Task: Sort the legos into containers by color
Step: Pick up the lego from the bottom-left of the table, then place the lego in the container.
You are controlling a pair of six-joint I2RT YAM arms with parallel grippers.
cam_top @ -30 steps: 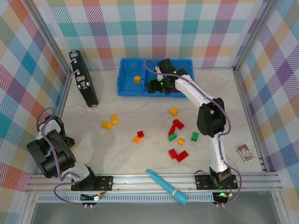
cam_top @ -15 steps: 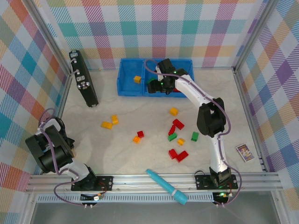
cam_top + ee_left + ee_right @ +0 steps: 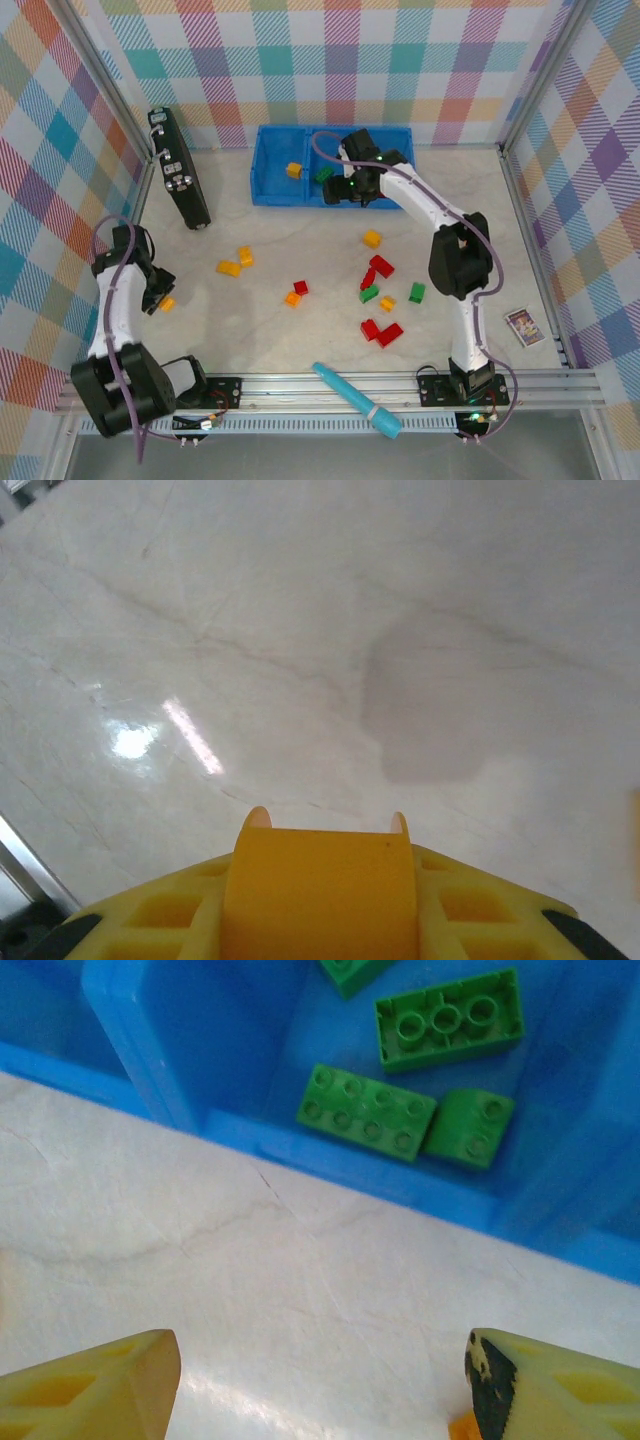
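Swinging out from its folded pose of a second ago, the left arm (image 3: 112,305) now reaches over the table (image 3: 300,235), its left gripper (image 3: 158,297) clamped on a yellow-orange brick (image 3: 318,890); I judge it is bound for the left compartment of the blue bin (image 3: 268,190), beside an orange brick (image 3: 293,170). The right gripper (image 3: 322,1352) hangs empty, fingers (image 3: 110,1385) wide apart, just before the bin's near wall; green bricks (image 3: 365,1112) lie in the middle compartment. Loose legos (image 3: 378,268) wait on the table. An orange scrap (image 3: 462,1428) at the right wrist view's lower edge is cut off, unidentifiable.
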